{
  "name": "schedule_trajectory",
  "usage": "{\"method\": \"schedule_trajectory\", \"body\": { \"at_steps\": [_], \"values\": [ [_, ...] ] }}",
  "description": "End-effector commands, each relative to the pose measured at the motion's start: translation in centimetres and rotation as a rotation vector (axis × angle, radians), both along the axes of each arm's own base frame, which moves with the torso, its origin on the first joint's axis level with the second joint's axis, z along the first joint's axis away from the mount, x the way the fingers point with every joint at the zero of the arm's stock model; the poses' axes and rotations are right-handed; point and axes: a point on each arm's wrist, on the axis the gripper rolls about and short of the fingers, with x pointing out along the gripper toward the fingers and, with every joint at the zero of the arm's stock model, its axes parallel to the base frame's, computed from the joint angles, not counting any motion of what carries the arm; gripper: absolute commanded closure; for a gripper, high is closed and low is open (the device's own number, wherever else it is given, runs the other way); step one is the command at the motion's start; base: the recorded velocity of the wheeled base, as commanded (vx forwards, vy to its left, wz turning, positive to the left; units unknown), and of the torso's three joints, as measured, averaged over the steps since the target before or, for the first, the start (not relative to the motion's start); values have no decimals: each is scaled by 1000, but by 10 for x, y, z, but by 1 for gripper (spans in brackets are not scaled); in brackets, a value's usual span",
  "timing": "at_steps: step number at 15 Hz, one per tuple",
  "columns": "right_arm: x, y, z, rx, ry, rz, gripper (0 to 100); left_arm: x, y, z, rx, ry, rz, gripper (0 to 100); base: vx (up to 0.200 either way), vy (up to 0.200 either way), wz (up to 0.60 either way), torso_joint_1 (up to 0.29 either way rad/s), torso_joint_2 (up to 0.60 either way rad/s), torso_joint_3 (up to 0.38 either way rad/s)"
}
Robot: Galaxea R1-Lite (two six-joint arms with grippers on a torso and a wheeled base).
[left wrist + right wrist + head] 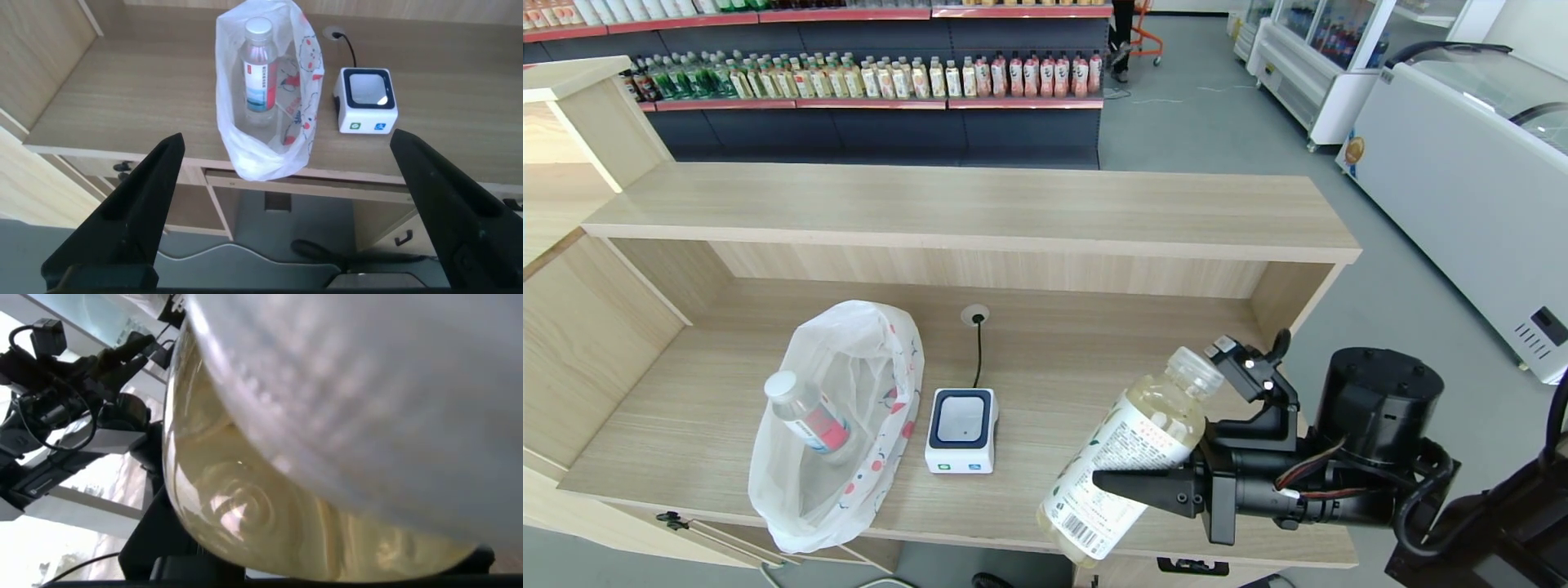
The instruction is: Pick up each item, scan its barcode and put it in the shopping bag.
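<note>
Right end effector (1158,412) clamps a pale-yellow plastic bottle (1131,453), tilted over the bench's (1086,359) front edge, presumably baring its barcode (1081,531).

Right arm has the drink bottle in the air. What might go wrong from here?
1. The barcode on the bottle faces up, while the scanner window also faces up: the scan may miss unless the right gripper turns it.
2. The bag is slumped, overhangs the counter edge and already holds a water bottle: dropping another in could snag the rim or drag it off.
</note>
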Motion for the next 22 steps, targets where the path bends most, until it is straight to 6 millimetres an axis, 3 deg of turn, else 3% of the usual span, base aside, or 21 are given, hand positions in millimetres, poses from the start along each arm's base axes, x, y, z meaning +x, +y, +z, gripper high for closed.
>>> {"method": "schedule_trajectory", "body": {
  "at_steps": [1,4,6,8,10,12,16,22],
  "values": [
    [-1,0,0,1,-2,1,100,0,0,0,0,0,0,0,0,0,0,0,0,0],
    [-2,-8,13,16,-83,-31,100,0,0,0,0,0,0,0,0,0,0,0,0,0],
    [4,-38,28,-34,-197,-172,100,0,0,0,0,0,0,0,0,0,0,0,0,0],
    [10,-79,28,-288,-399,-407,100,0,0,0,0,0,0,0,0,0,0,0,0,0],
    [7,-98,33,-475,-425,-693,100,0,0,0,0,0,0,0,0,0,0,0,0,0],
    [11,-97,38,-546,-484,-855,100,0,0,0,0,0,0,0,0,0,0,0,0,0],
    [8,-96,47,-661,-767,-824,100,0,0,0,0,0,0,0,0,0,0,0,0,0],
    [-1,-98,53,-726,-954,-812,100,0,0,0,0,0,0,0,0,0,0,0,0,0]
  ]
}}
